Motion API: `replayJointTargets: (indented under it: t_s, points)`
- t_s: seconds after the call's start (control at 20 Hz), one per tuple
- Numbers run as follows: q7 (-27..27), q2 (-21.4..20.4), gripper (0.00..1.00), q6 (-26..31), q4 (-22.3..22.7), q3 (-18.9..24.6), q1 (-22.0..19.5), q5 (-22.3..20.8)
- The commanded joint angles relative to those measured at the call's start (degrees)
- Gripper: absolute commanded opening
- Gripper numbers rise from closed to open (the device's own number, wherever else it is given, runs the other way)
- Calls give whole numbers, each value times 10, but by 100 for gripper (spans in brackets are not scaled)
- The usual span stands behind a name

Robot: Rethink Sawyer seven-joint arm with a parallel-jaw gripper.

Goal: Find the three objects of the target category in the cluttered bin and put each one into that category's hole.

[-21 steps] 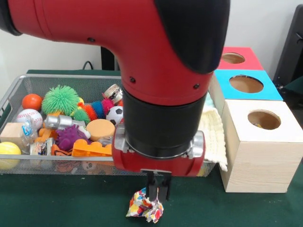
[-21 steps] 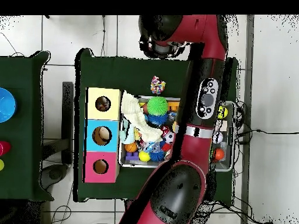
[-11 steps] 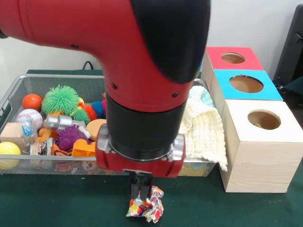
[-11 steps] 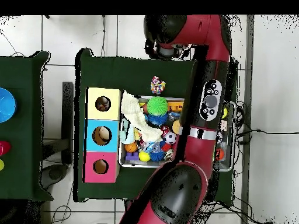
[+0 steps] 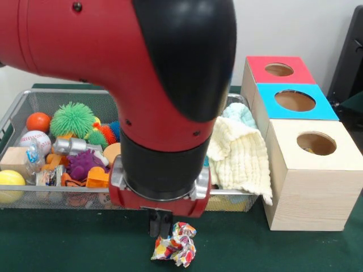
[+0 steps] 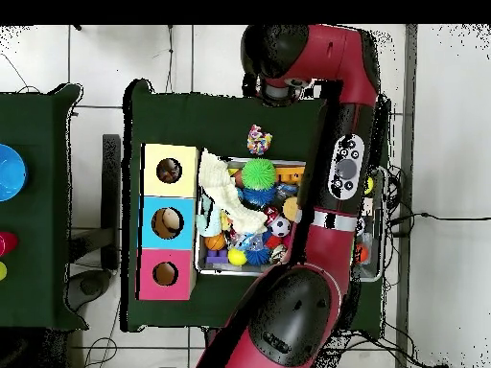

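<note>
Crumpled wad (image 5: 175, 244) on the green cloth, in front of the bin (image 5: 11, 116), with my gripper (image 5: 159, 228) well above the table, nearer the front camera than it.

The colourful wad lies outside the bin's front wall, and my gripper is up in the air, not over it; my fingers are closed together. Inside the bin are a green spiky ball (image 5: 72, 119), a baseball (image 5: 34, 139) and an orange ball (image 5: 38, 121). A cream towel (image 5: 241, 154) hangs over the bin's right end, next to the three boxes (image 5: 311, 173).
</note>
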Motion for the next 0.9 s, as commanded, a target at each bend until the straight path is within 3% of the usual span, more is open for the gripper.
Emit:
replayJointTargets:
  t_s: [0.05, 0.45, 0.9]
  points:
    - [-40, 21, 0, 58, 34, -44, -1, 8]
    - [-35, 51, 0, 63, 16, -37, 1, 20]
    - [19, 35, 0, 72, 39, -54, 8, 75]
